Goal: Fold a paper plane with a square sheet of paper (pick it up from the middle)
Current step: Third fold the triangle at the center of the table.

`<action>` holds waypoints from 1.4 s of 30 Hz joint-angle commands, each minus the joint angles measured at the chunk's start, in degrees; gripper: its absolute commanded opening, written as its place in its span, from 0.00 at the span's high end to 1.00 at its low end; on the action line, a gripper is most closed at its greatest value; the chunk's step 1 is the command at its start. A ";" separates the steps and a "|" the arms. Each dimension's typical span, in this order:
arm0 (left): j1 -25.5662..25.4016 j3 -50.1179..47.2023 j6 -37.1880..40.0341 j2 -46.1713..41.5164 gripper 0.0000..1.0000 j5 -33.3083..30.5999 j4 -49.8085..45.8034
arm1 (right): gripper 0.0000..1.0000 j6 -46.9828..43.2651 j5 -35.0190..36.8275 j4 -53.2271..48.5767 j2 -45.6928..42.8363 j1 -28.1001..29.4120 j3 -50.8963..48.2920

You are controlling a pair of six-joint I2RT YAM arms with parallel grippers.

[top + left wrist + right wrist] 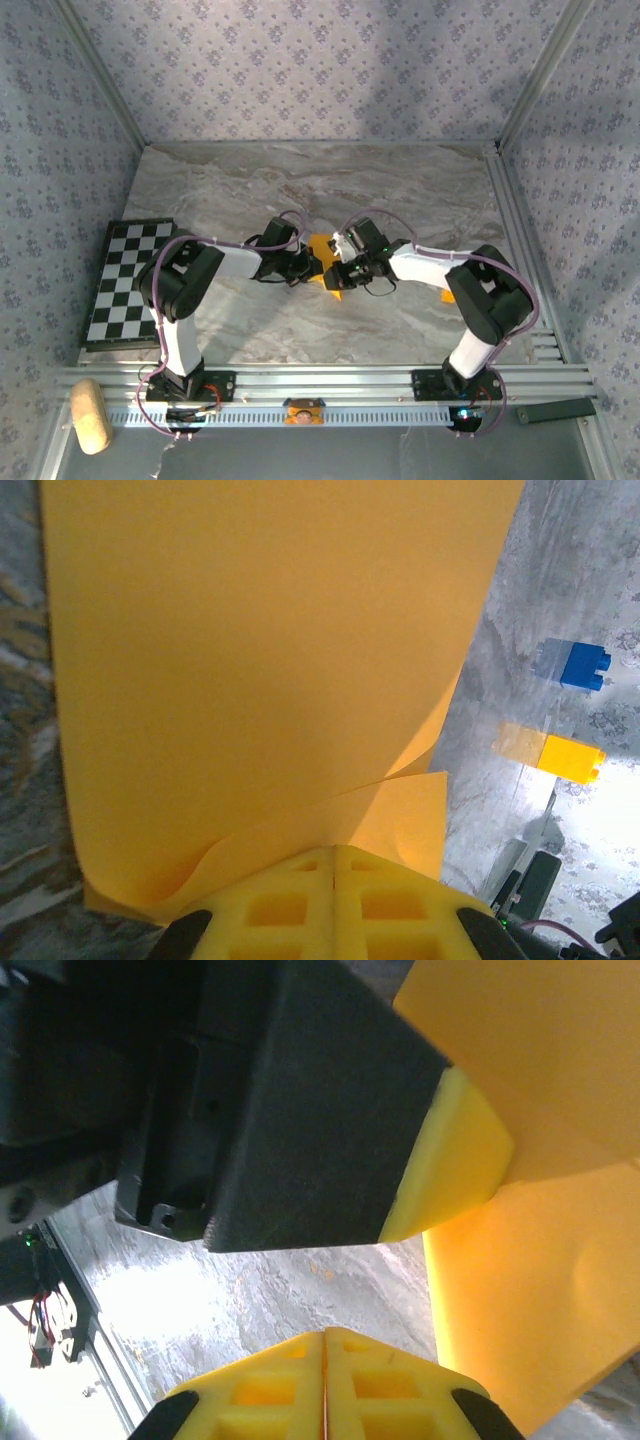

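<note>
One marbled grey table [420,190] carries everything, and both arms reach in from its near edge to meet around its middle. Between them is the square sheet of paper [260,660], orange-yellow and partly folded. It is hard to tell whether it rests on the table or is lifted.

The left gripper [335,900] is clamped tight on one edge of the sheet, where a loose flap curls. The right gripper [325,1390] is closed too, fingers pressed together with nothing visibly between them, just beside the left gripper.

To crease well, the left should probably hold firm while the right runs along the fold, keeping edges aligned and the flap flat.

The sheet's long axis seems to run from the table's far edge toward its near edge. No sharp nose is discernible.
</note>
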 commanded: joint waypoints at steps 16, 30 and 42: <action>-0.26 1.41 1.91 1.66 1.00 -0.81 -3.11 | 0.92 -2.55 6.46 -7.84 4.98 0.98 3.95; -0.22 1.91 2.44 2.20 1.00 -0.90 -4.01 | 0.92 -0.49 5.19 -4.41 4.22 -0.06 0.35; 0.24 1.84 2.53 2.55 1.00 -1.68 -5.17 | 0.91 1.24 4.11 -1.80 2.32 -1.02 -2.82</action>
